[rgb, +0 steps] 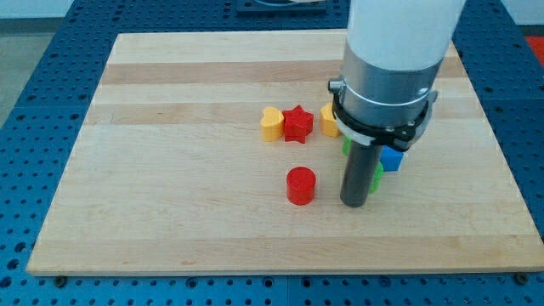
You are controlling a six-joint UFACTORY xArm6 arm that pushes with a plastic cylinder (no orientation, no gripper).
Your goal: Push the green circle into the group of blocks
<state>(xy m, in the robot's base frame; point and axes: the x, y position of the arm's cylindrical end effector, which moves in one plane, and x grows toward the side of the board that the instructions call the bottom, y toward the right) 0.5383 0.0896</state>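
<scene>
Green circle [375,180] is mostly hidden behind the rod, only a green sliver showing at its right edge, just below the blue block [392,158]. My tip [354,204] sits on the desk [170,170] touching or just beside it on the view's lower left, likely placed to shove it up toward the group. No fingers on this rig, so nothing open or closed; red cylinder [300,185] lies left, yellow heart [271,123], red star [298,124] and another yellow block [329,120] above.

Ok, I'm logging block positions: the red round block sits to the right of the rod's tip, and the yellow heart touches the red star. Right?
Not quite. In the camera view the red round block sits to the left of my tip, apart from it. The rest holds: the yellow heart does touch the red star.
</scene>
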